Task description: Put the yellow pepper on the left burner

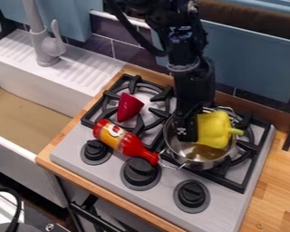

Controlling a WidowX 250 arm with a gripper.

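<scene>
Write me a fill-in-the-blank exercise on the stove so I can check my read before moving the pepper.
The metal pot, with the yellow pepper in or over it, sits on the ____ burner.
On the left burner there is a cone-shaped thing whose colour is ____.
The sauce bottle is not upright but lies on its ____.
Along the front of the stove, the number of black knobs is ____.

Missing words: right; red; side; three

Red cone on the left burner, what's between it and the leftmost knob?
A red and yellow bottle lies between the cone and that knob in the camera view.
</scene>
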